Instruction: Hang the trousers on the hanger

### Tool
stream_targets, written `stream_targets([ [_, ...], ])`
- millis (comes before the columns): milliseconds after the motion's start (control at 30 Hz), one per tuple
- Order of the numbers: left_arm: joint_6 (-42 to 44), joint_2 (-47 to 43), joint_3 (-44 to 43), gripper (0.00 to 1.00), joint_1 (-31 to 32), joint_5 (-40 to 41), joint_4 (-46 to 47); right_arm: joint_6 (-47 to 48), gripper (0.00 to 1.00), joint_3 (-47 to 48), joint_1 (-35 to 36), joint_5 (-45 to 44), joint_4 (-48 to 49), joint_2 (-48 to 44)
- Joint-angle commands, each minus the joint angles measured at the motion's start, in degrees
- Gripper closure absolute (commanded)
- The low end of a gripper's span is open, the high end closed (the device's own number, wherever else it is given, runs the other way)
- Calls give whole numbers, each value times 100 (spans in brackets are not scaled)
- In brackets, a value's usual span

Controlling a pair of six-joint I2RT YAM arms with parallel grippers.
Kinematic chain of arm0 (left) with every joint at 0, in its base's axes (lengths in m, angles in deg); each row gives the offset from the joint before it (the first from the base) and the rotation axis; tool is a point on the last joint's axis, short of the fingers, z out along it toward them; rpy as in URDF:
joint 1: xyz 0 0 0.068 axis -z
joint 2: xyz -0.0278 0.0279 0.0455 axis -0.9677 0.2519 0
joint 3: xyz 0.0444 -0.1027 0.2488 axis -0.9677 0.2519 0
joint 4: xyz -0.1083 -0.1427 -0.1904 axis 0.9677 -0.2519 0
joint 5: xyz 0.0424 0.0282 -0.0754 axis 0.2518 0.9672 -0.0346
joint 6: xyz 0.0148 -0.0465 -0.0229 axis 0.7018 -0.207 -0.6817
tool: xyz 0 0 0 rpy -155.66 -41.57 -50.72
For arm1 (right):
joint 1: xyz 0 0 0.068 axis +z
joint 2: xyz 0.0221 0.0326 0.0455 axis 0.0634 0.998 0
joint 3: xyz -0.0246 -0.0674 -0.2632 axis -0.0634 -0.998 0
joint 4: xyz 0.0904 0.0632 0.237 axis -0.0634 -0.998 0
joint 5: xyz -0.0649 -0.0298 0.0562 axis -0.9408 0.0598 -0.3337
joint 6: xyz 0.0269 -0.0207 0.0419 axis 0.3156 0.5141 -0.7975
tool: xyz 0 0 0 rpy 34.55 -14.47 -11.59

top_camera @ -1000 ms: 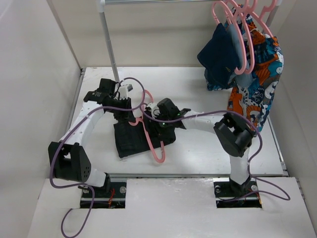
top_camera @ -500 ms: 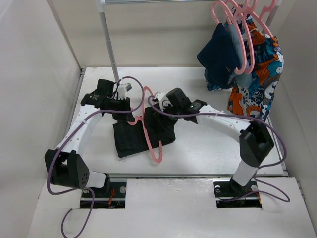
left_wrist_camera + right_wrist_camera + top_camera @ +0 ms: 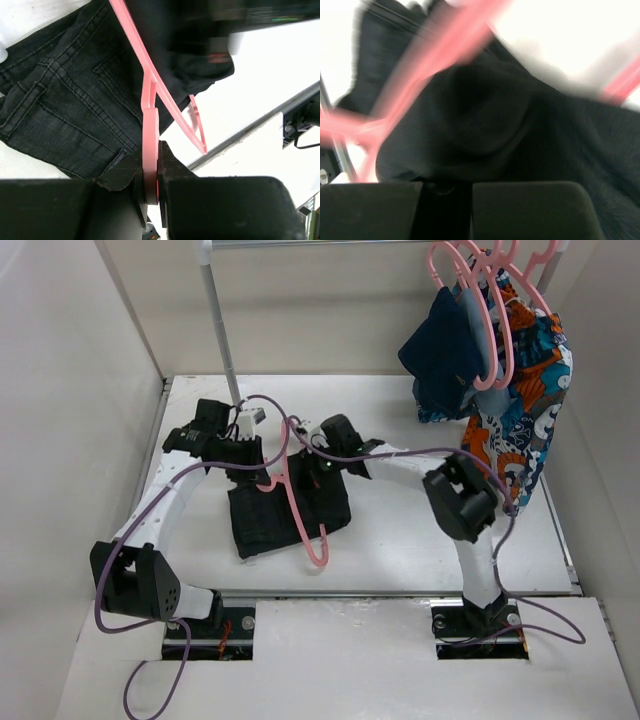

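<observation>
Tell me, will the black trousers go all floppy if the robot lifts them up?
Probably floppy: the trousers lie folded and creased, so the legs would likely droop. The stitched denim looks thick, so maybe heavyish for cloth. They might slip off the thin, smooth hanger.

White-black arms [image 3: 166, 500], purple cables [image 3: 127, 692]

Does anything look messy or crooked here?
Yes. The black trousers lie bunched up on the table instead of hanging. The pink hanger slants across them, with the left gripper shut on it near its hook. The right wrist view is too blurry to say more.
</observation>
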Motion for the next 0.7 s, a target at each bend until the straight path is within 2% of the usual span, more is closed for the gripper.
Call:
stream_targets([
  [0,351,-232,-462,100,39,-317,155,-562,100,174,240,454,759,674],
  [67,352,-232,-769,100,153,-510,155,-869,100,174,380,507,971,886],
  [200,405,-179,-1226,100,347,-951,339,-870,100,78,539,376,972,949],
  [267,282,-127,-1227,100,409,-1004,340,-870,100,-141,478,376,972,625],
  [300,203,-127,-1227,100,409,-847,340,-818,96,-290,425,376,972,450],
  [333,202,-127,-1140,100,409,-706,340,-818,82,-597,320,376,972,248],
  [433,-34,-127,-815,100,409,-144,471,-546,53,-1090,118,-10,877,-675],
  [467,-35,-179,-753,100,409,-73,524,-397,42,-1092,65,-159,528,-1060],
  [567,-149,-249,-621,100,409,42,525,-72,33,-1092,-68,-520,-89,-1449],
  [667,-149,-250,-621,100,409,165,525,403,31,-943,-68,-661,-863,-1757],
])
